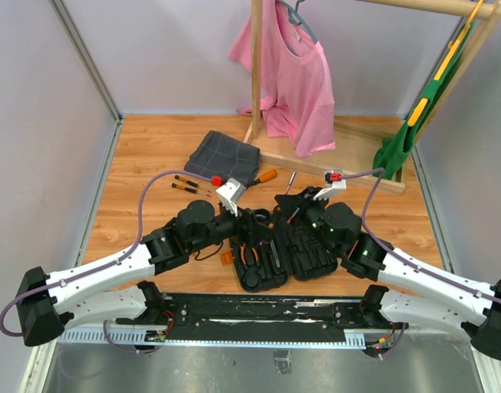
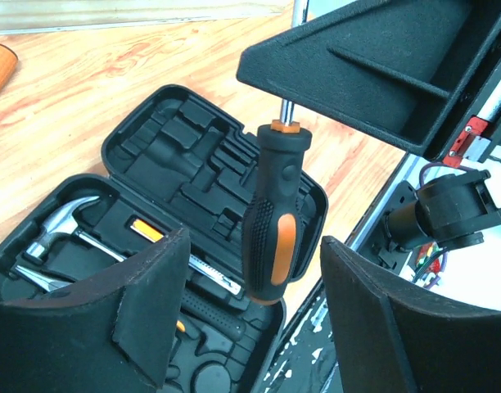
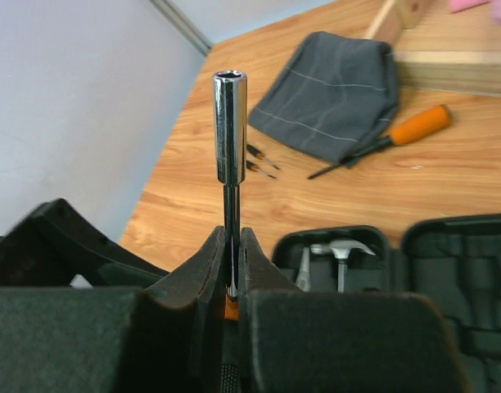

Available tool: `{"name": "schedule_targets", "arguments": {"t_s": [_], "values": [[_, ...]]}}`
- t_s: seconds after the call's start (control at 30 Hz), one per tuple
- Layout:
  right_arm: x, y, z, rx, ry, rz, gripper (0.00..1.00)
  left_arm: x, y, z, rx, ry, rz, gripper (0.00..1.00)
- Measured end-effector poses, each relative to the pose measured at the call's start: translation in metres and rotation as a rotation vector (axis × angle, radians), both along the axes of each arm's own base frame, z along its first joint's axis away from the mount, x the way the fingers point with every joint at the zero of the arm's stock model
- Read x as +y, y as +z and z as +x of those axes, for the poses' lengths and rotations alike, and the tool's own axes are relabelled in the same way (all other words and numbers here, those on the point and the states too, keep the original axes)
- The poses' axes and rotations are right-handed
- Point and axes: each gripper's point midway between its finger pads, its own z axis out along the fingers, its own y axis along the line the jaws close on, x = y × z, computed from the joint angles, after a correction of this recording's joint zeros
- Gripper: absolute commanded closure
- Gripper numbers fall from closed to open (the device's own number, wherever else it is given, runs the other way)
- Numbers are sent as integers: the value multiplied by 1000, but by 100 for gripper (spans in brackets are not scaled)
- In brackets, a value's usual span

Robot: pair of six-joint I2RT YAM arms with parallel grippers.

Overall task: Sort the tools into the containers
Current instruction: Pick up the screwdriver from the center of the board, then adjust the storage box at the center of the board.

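Note:
The black tool case (image 1: 312, 254) lies open between my arms, with a hammer (image 2: 62, 225) and pliers (image 1: 252, 255) in its left half. My right gripper (image 3: 232, 254) is shut on the steel shaft of a socket-tipped screwdriver (image 3: 230, 139) and holds it upright over the case. Its black-and-orange handle (image 2: 271, 221) hangs between the pads of my left gripper (image 2: 255, 270), which stands open with a gap on both sides. In the top view both grippers, left (image 1: 252, 219) and right (image 1: 298, 213), meet over the case's far edge.
Beyond the case lie an orange-handled screwdriver (image 1: 265, 176), two slim screwdrivers (image 1: 189, 184) and a dark grey checked cloth (image 1: 226, 155). A wooden rack (image 1: 340, 164) with a pink shirt (image 1: 295, 74) stands at the back right.

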Motion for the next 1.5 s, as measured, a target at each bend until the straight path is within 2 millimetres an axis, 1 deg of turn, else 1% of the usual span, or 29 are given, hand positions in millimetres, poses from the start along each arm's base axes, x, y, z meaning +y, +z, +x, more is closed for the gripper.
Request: {"name": "schedule_targets", "arguments": {"t_s": [0.13, 0.23, 0.47, 0.6, 0.73, 0.8, 0.87, 1.03, 1.17, 1.27, 1.33, 1.5], "values": [[-19, -15, -2, 16, -39, -101, 96, -1, -3, 1, 7, 2, 7, 30], [-33, -28, -6, 34, -58, -180, 96, -1, -10, 3, 18, 15, 23, 30], [-68, -61, -13, 90, -114, -372, 95, 8, -36, 13, 83, 106, 96, 31], [-90, -77, -14, 119, -161, -474, 94, 21, -50, 22, 135, 193, 127, 33], [-109, -88, -14, 142, -198, -551, 95, 49, -70, 42, 207, 321, 146, 36], [-114, -91, -16, 148, -203, -577, 94, 64, -86, 47, 244, 379, 173, 37], [-118, -94, -16, 153, -210, -589, 95, 77, -100, 46, 281, 422, 203, 38], [-128, -100, -16, 166, -232, -611, 94, 100, -133, 45, 375, 503, 243, 46], [-129, -102, -16, 171, -233, -618, 94, 103, -159, 37, 448, 500, 278, 51], [-129, -102, -17, 170, -232, -617, 94, 100, -172, 30, 487, 477, 288, 55], [-129, -103, -17, 170, -233, -617, 94, 98, -176, 28, 502, 466, 287, 59], [-131, -106, -19, 176, -235, -610, 94, 93, -179, 29, 512, 456, 278, 71]]}}
